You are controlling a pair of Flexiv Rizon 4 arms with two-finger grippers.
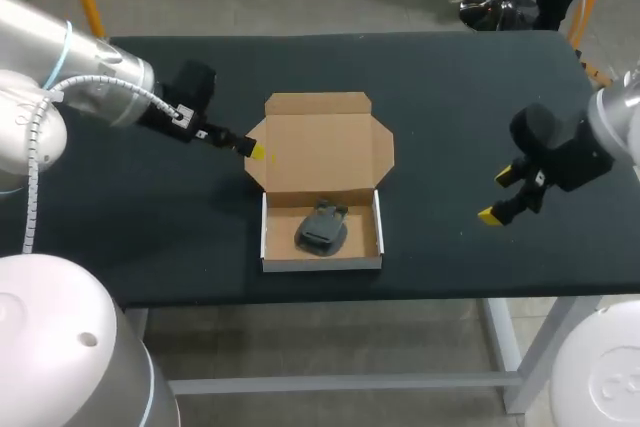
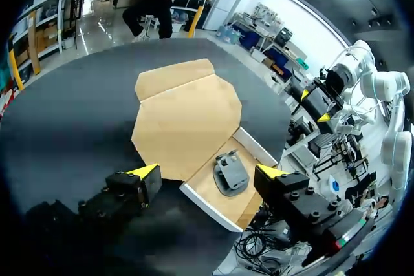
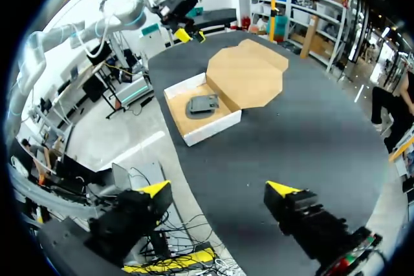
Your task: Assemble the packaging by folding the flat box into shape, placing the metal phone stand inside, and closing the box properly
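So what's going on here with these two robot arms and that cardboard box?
The arms are packing a dark grey metal phone stand into a brown cardboard box with white walls. The stand already lies inside; the lid lies open, flat behind it. The left gripper, open, is at the lid's left edge; the right gripper, open and empty, hangs well to the right.
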